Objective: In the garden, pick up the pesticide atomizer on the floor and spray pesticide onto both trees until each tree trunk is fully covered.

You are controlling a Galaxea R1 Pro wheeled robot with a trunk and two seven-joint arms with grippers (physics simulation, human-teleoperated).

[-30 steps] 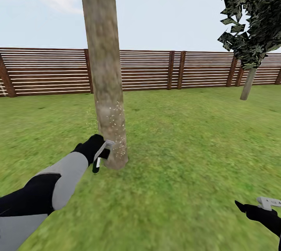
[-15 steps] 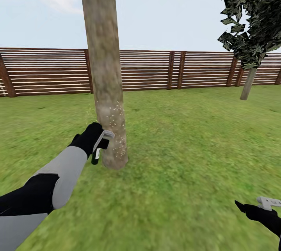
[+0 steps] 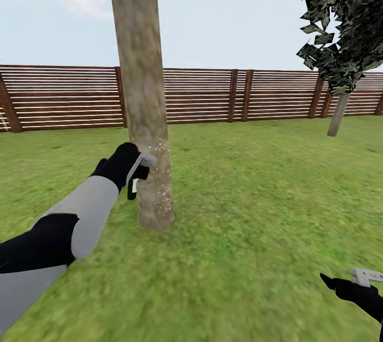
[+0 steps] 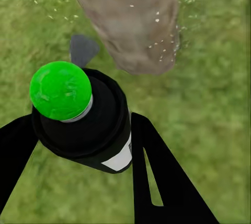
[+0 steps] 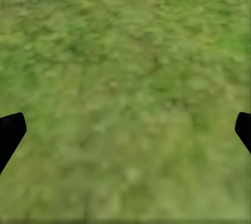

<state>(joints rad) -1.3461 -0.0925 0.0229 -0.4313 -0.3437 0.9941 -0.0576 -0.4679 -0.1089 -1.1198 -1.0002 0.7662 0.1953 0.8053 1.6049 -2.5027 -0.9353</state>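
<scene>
2 grippers were in view over the lawn (image 3: 239, 214). The left gripper (image 3: 134, 167) was clamped around the pesticide atomizer (image 3: 133, 186), holding it right beside the near tree trunk (image 3: 143, 113), well above the trunk's flared base; whether the grey trigger head (image 3: 143, 163) touched the bark could not be told. In the left wrist view the black fingers (image 4: 157, 177) flanked the dark bottle (image 4: 86, 125), with its green end facing the camera and its white label showing. Pale specks dotted the lower trunk. The right gripper (image 3: 340, 281) hung low at the right over bare grass, its fingertips (image 5: 10, 132) spread wide with nothing between them. A slatted fence (image 3: 266, 94) ran behind, with a second tree (image 3: 340, 110) near it.
</scene>
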